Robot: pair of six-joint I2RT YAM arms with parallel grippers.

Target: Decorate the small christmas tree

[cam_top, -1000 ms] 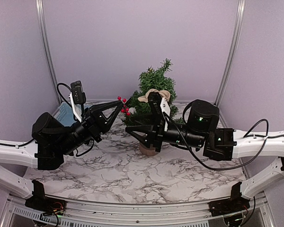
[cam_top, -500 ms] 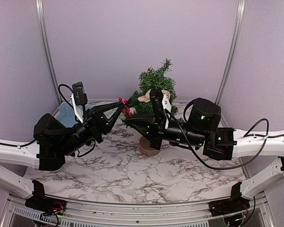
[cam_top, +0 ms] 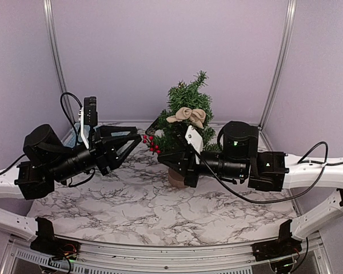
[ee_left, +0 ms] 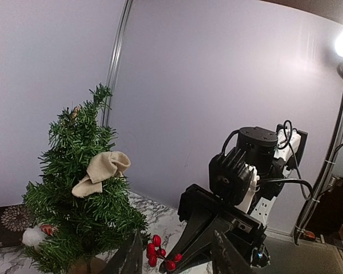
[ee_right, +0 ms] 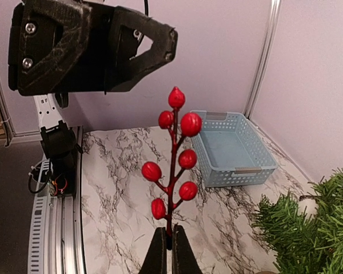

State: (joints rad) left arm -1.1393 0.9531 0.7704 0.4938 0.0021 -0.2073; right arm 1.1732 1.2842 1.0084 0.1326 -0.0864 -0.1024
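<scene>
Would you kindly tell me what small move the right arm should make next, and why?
Probably swing the right claw toward the small christmas tree. It is shut on the stem of the red berry sprig, the left claw stands open, and the sprig is not yet among the branches.

Marble-patterned white tabletop (cam_top: pixel 160 211) here, with grey veins running all across it. The small christmas tree (cam_top: pixel 186 105) stands upright on it toward the back centre, planted on its tan stump base (cam_top: pixel 176 180). A pale blue basket (ee_right: pixel 231 148) sits at the far left corner.
</scene>
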